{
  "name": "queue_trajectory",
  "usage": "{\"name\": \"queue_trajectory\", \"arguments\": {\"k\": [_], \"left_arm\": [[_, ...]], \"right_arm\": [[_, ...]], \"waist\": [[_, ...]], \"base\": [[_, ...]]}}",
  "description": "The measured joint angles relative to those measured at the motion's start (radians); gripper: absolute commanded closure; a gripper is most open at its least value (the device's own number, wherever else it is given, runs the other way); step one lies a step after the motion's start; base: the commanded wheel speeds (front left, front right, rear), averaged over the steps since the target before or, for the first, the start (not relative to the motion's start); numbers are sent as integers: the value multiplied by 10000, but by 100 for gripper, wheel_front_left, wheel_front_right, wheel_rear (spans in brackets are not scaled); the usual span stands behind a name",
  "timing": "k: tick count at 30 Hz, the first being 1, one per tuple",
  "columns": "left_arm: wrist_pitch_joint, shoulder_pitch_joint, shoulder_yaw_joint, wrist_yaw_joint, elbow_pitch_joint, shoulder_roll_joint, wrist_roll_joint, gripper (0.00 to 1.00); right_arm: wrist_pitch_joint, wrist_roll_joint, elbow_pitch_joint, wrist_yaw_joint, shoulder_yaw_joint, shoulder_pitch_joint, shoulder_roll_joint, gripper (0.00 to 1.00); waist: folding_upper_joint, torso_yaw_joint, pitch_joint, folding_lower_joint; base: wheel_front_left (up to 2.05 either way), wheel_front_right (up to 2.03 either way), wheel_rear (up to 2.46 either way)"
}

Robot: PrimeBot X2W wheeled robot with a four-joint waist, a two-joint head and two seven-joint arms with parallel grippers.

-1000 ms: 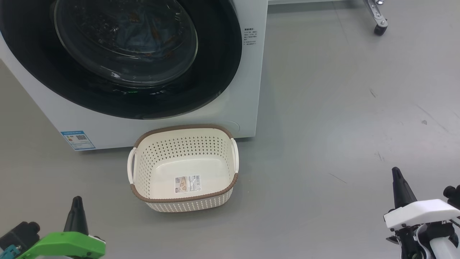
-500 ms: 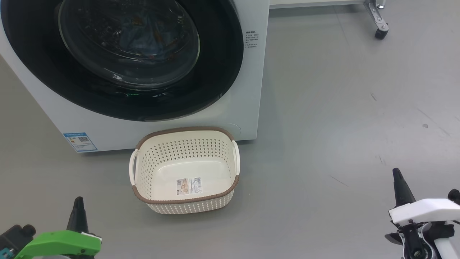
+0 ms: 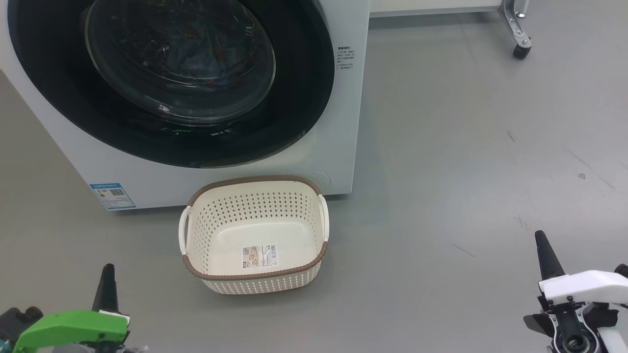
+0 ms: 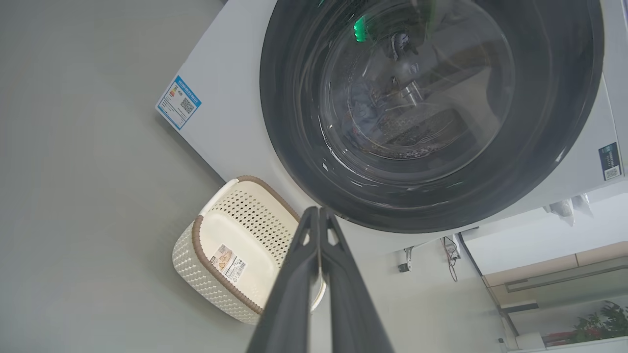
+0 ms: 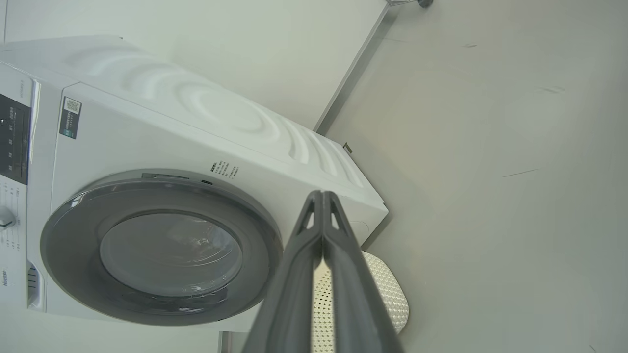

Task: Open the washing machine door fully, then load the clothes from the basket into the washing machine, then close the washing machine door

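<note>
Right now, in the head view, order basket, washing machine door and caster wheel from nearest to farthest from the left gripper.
1. basket, just right of the left gripper.
2. washing machine door, ahead.
3. caster wheel, far right.

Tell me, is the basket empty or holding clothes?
Empty: the basket shows a bare floor and barcode sticker, no fabric. Blue clothes lie behind the shut washing machine door.

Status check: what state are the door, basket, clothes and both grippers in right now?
washing machine door: closed.
basket: upright on the floor, empty.
clothes: inside the washing machine, seen through the door.
left gripper: shut, holding nothing.
right gripper: shut, holding nothing.
</note>
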Motion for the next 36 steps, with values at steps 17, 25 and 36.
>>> {"name": "queue_trajectory", "arguments": {"k": [17,25,36], "left_arm": [[606,-40,134,2,-161,-59,-2263,100],[874,-115,205,2,-286,-84,-3154,100],[1244,-166,332,2,-370,-144,-4491,100]], "right_arm": [[570,2067,-69,-2,-460,-107,314,100],[828,2968,-119,-2,-654,-206,405,100],[1181,4213,-161,-4,-930,-214,642,100]], "waist": [[0,63,-148,0],[0,92,-214,0],[0,131,-304,0]], "base": [[0,0,0],[0,0,0],[0,0,0]]}}
